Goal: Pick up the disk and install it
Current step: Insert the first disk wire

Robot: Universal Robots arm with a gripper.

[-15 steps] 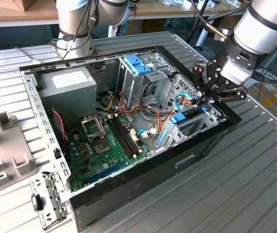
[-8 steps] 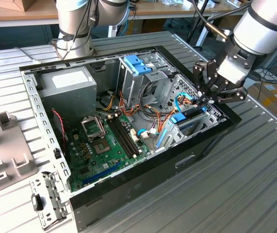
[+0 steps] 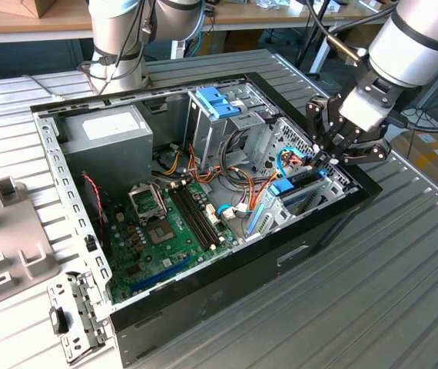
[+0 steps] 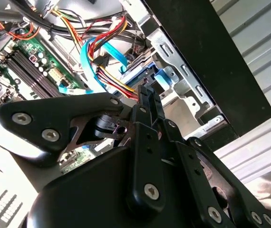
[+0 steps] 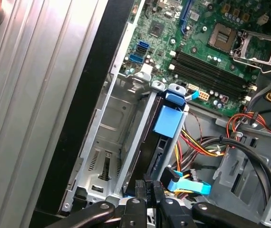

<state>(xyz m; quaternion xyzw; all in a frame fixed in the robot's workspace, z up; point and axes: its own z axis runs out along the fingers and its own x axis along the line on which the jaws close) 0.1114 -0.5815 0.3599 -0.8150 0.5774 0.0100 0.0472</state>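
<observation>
The disk (image 3: 300, 188) stands on edge in the drive bay at the corner of the open computer case (image 3: 227, 277) on the exterior view's right. It shows as a dark slab (image 5: 150, 142) with blue plastic rails in the first wrist view, and its blue end (image 4: 160, 77) shows in the second wrist view. My gripper (image 3: 328, 163) hangs just above that bay. Its fingers (image 5: 140, 190) are shut together, with the gripper (image 5: 149, 187) (image 4: 147, 95) right at the disk's outer end. I cannot tell whether the tips touch the disk.
Coloured cables (image 5: 197, 142) run close beside the disk. An open metal bay slot (image 5: 111, 137) lies next to it. The case also holds a green motherboard (image 3: 161, 231), a grey power supply (image 3: 107, 134) and a blue-latched cage (image 3: 217, 104). Loose brackets (image 3: 73, 315) lie outside the case.
</observation>
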